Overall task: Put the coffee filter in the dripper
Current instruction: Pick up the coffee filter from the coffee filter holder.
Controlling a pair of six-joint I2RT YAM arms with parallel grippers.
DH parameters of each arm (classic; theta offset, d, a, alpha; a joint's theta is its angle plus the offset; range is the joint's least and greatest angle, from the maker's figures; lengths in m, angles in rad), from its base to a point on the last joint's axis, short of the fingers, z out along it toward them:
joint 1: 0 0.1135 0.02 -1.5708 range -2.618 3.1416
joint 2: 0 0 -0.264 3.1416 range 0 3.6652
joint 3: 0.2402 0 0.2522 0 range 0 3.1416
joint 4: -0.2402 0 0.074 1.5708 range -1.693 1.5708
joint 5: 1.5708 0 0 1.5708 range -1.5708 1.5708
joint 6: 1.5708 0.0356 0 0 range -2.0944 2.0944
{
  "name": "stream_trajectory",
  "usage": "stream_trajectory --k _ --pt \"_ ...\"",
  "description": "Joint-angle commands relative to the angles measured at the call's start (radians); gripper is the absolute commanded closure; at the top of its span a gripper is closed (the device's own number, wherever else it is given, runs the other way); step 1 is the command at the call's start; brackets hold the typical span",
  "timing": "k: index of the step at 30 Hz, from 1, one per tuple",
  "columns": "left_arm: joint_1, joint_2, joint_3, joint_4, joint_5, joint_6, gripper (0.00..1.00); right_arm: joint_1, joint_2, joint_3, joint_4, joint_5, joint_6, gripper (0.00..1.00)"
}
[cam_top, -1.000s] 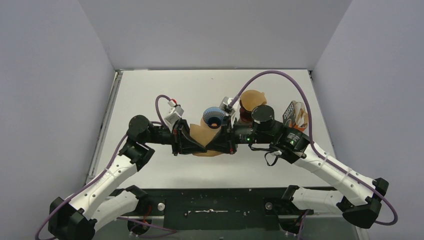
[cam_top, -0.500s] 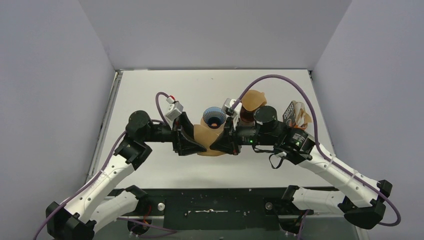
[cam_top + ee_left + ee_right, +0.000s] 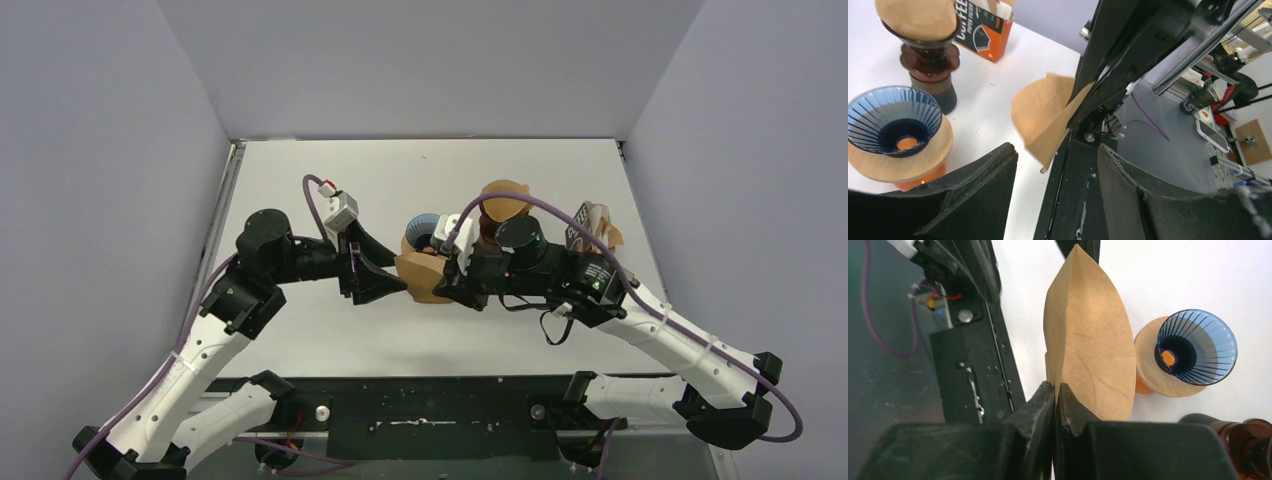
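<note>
The coffee filter is a brown paper cone, pinched at one edge by my right gripper, which is shut on it. It hangs just in front of the blue ribbed dripper and covers the dripper's near side from above. My left gripper stands open just left of the filter, apart from it. In the left wrist view the filter hangs beyond the open left gripper, with the dripper on its wooden ring at left. In the right wrist view the filter rises from the shut right gripper, and the dripper lies to its right.
A dark brown dripper stand with a filter in it stands behind the right arm, also seen in the left wrist view. An orange and black filter box sits at the right. A black base plate runs along the near edge.
My left gripper has opened, let go of the filter and shifted slightly toward the far side. The right gripper keeps the filter and has shifted slightly right.
</note>
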Motion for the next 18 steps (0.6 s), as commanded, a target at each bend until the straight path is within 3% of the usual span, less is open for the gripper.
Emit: stream_trajectory --k 1,8,18 --pt "-0.005 -0.030 0.121 -0.149 -0.068 0.096 0.42 0.046 0.020 0.033 -0.061 0.116 -0.204 1.00" --pt "-0.005 -0.013 0.197 -0.296 -0.126 0.156 0.41 0.114 0.012 -0.005 -0.062 0.147 -0.451 1.00" --pt "-0.023 0.047 0.233 -0.373 -0.121 0.187 0.41 0.162 0.012 -0.020 -0.102 0.132 -0.786 1.00"
